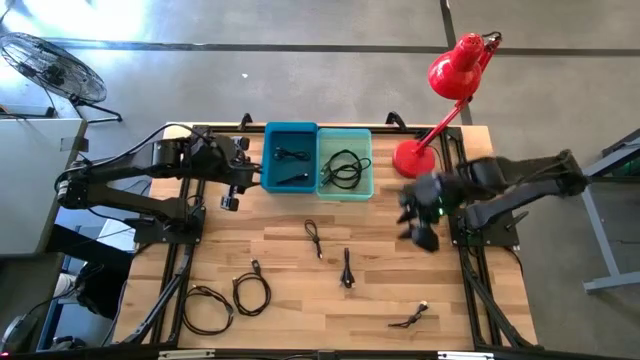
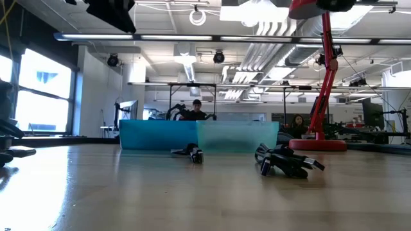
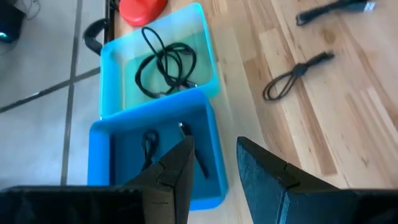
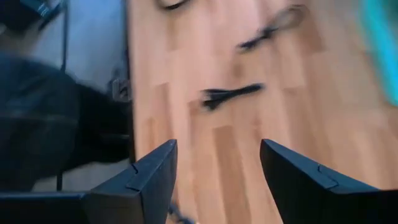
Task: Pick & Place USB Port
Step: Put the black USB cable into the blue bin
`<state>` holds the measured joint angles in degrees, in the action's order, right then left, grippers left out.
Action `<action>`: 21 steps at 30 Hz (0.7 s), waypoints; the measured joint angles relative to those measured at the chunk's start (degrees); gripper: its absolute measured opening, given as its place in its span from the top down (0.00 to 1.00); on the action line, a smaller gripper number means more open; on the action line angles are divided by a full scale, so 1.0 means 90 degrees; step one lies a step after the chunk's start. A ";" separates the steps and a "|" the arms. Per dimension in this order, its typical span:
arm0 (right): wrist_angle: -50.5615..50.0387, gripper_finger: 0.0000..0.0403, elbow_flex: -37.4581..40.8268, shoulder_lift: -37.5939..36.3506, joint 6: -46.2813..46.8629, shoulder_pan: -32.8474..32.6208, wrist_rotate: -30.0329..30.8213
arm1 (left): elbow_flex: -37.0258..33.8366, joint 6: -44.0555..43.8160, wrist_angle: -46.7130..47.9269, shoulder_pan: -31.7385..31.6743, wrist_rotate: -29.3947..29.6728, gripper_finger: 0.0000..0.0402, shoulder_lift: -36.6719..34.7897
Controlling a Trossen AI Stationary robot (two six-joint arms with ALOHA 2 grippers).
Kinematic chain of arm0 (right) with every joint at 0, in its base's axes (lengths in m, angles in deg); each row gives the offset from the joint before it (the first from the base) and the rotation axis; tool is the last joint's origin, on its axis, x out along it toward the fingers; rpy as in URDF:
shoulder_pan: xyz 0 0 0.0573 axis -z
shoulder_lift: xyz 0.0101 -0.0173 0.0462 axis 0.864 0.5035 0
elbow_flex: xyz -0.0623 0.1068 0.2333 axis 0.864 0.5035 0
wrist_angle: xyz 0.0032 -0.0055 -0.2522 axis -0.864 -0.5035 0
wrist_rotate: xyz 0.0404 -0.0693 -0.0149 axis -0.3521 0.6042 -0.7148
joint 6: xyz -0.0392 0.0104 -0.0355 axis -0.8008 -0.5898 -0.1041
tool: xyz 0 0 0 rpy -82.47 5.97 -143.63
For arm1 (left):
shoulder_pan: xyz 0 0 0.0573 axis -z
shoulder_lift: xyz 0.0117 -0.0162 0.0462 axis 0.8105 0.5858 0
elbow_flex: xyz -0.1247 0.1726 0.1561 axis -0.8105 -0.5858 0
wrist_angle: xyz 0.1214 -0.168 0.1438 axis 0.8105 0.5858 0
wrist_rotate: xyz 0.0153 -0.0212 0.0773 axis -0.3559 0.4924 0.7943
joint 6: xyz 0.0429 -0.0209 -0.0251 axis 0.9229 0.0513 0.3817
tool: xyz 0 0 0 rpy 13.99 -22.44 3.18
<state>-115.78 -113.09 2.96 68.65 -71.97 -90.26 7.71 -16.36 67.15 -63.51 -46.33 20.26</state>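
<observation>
Several dark USB cables lie loose on the wooden table, among them one (image 1: 314, 238) at mid-table, one (image 1: 347, 270) nearer the front and one (image 1: 412, 318) at the near right. A blue bin (image 1: 290, 157) and a teal bin (image 1: 345, 162) stand side by side at the far edge, each with cables inside (image 3: 165, 65). My left gripper (image 3: 216, 168) hangs open above the blue bin's near left side (image 1: 235, 188), with nothing between its fingers. My right gripper (image 4: 217, 168) is open and empty, raised over the table's right part (image 1: 418, 225), with a cable (image 4: 230, 94) on the wood beyond it.
A red desk lamp (image 1: 440, 100) stands with its base (image 1: 412, 158) just right of the teal bin, close to my right gripper. Coiled cables (image 1: 252, 290) lie at the near left. People (image 2: 196, 109) sit in the room behind the table.
</observation>
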 joint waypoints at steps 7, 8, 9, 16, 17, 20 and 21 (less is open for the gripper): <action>0.1071 0.49 0.0000 0.0455 0.0097 -0.1698 0.0791 | 0.0000 -0.0322 0.0009 0.0000 -0.0061 0.71 0.0046; 0.1156 0.49 0.0000 0.0546 0.0119 -0.1859 0.0837 | 0.0000 -0.0355 0.0041 0.0000 -0.0138 0.71 0.0046; 0.1229 0.50 0.0000 0.0630 0.0143 -0.1997 0.0883 | 0.0000 -0.0368 0.0055 0.0000 -0.0230 0.71 0.0043; 0.1666 0.55 0.0002 0.1253 0.0983 -0.2611 0.1164 | -0.0241 -0.0373 0.0049 0.0005 -0.1049 0.71 0.0039; 0.1767 0.55 0.0002 0.1341 0.1170 -0.2659 0.1197 | -0.0309 -0.0382 0.0039 0.0005 -0.1141 0.71 0.0039; 0.2091 0.57 0.0002 0.1624 0.1566 -0.2751 0.1187 | -0.0561 -0.0408 0.0049 0.0002 -0.1614 0.71 0.0039; 0.2167 0.58 0.0002 0.1716 0.1708 -0.2776 0.1183 | -0.0652 -0.0413 0.0049 0.0005 -0.1757 0.71 0.0039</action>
<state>-96.27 -113.07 18.41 84.02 -96.96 -79.62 1.84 -20.08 67.59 -63.47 -62.13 20.61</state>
